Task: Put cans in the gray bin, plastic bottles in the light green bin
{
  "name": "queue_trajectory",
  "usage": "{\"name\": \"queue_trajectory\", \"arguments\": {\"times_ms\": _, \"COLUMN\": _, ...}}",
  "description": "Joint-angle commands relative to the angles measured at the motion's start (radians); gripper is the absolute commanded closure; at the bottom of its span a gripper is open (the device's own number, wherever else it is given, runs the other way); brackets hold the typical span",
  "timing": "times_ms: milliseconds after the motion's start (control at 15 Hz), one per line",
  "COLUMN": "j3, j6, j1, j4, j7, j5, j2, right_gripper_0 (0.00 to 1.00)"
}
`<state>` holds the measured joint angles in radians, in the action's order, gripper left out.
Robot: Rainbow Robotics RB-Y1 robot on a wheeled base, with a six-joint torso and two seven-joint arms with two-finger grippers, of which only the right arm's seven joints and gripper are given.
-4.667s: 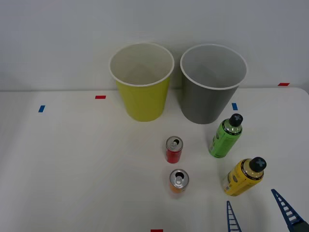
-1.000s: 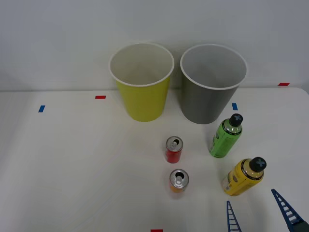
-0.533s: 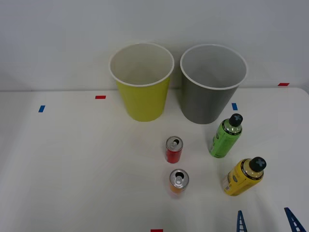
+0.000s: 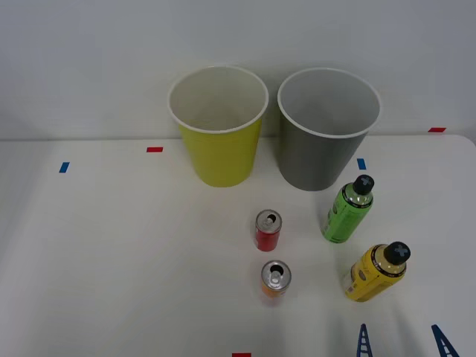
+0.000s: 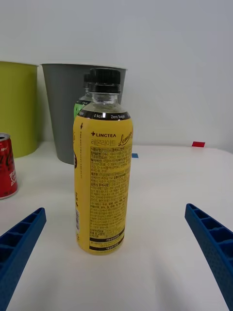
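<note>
Right gripper (image 4: pixel 402 341) spread wide, fingers apart at 6 o'clock of the upright yellow-label black-capped plastic bottle (image 5: pixel 101 165), not touching it. Bright green plastic bottle (image 4: pixel 346 210) stands at the yellow one's 11 o'clock, near the tapered gray bin (image 4: pixel 323 152).

Green bottle (image 5: pixel 80 104) hides almost wholly behind the yellow bottle (image 5: pixel 102 180), straight ahead between the spread fingers (image 5: pixel 19 248).

The front view looks down from above on the white table (image 4: pixel 111 260), bins at frame top, while the wrist view sits low, level and close, sharing the yellow-label bottle (image 4: pixel 375 272) (image 5: pixel 102 170).
</note>
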<state>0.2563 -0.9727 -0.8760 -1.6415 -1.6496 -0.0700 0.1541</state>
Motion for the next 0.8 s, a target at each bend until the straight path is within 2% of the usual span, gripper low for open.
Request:
{"name": "queue_trajectory", "arguments": {"times_ms": 67, "j3": 0.008, "j6": 0.023, "j1": 0.023, "j4": 0.002, "j7": 0.007, "j5": -0.014, "j2": 0.001, "right_gripper_0": 0.00}}
{"name": "queue_trajectory", "arguments": {"times_ms": 333, "j3": 0.032, "j6": 0.025, "j1": 0.063, "j4": 0.002, "j7": 0.017, "j5": -0.037, "j2": -0.010, "right_gripper_0": 0.00}}
{"name": "queue_trajectory", "arguments": {"times_ms": 533, "j3": 0.070, "j6": 0.025, "j1": 0.103, "j4": 0.000, "j7": 0.011, "j5": -0.094, "j2": -0.002, "right_gripper_0": 0.00}}
{"name": "queue_trajectory", "arguments": {"times_ms": 800, "j3": 0.070, "j6": 0.042, "j1": 0.161, "j4": 0.000, "j7": 0.016, "j5": -0.105, "j2": 0.009, "right_gripper_0": 0.00}}
